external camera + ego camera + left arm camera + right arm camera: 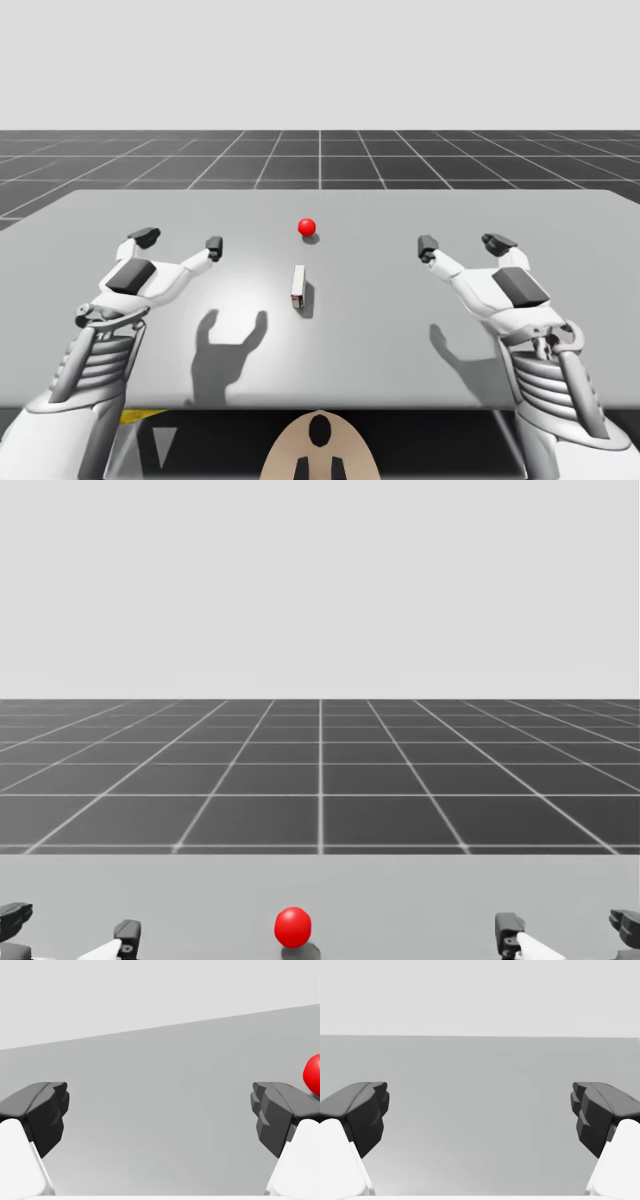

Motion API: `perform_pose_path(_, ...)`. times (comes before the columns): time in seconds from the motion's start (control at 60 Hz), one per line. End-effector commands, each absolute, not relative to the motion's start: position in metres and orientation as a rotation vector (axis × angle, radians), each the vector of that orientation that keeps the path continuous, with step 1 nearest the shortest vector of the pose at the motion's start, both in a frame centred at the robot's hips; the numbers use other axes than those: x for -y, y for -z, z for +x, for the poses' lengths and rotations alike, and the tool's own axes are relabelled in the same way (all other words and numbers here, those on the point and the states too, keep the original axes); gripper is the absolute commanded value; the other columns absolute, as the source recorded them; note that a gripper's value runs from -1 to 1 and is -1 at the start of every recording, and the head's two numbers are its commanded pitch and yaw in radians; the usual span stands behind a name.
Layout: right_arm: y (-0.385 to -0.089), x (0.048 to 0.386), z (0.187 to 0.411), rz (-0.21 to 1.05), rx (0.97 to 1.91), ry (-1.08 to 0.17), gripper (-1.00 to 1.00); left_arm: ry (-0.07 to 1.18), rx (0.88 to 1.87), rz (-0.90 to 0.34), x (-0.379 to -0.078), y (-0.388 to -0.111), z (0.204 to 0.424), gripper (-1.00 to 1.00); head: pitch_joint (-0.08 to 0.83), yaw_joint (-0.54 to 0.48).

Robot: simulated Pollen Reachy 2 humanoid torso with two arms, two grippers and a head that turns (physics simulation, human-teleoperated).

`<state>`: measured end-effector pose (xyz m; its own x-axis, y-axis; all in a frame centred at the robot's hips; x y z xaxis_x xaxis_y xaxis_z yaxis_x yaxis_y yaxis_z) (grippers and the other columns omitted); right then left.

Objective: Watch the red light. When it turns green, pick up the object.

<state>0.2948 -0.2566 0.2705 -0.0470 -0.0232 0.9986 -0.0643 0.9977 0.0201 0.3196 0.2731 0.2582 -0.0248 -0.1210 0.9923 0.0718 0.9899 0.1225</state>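
Light (307,227) is red, sitting mid-table (400,330). Small white box (298,286) with a reddish end lies just on my side of the light, apart from it and roughly midway between both arms. My left gripper (180,240) has its jaws wide apart and holds nothing. My right gripper (463,242) is the same. Both hover well apart from the box.

Head view: left claw (70,927) and right claw (567,925) cut off behind the fingertips (127,932). Left wrist view: red light (313,1072) partly hidden behind one finger (280,1110). Markings on white box (298,287) at bench (400,330) centre: too small to tell.
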Motion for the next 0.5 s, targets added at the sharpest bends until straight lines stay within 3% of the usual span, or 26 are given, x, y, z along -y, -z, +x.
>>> perform_pose_path(0.017,-0.2729,0.2608,0.2895,0.093,1.591,0.003,-1.00,0.140,1.557,0.031,-0.2787,-0.2600,0.3183,-1.00,0.020,0.00)
perform_pose_path(0.2,-0.2768,0.2614,0.2873,0.114,1.597,-0.010,-1.00,0.143,1.556,0.031,-0.2783,-0.2595,0.3180,-1.00,0.065,0.01)
perform_pose_path(0.5,-0.2731,0.2599,0.2894,0.087,1.581,-0.002,-1.00,0.155,1.555,0.035,-0.2789,-0.2585,0.3186,-1.00,0.293,0.03)
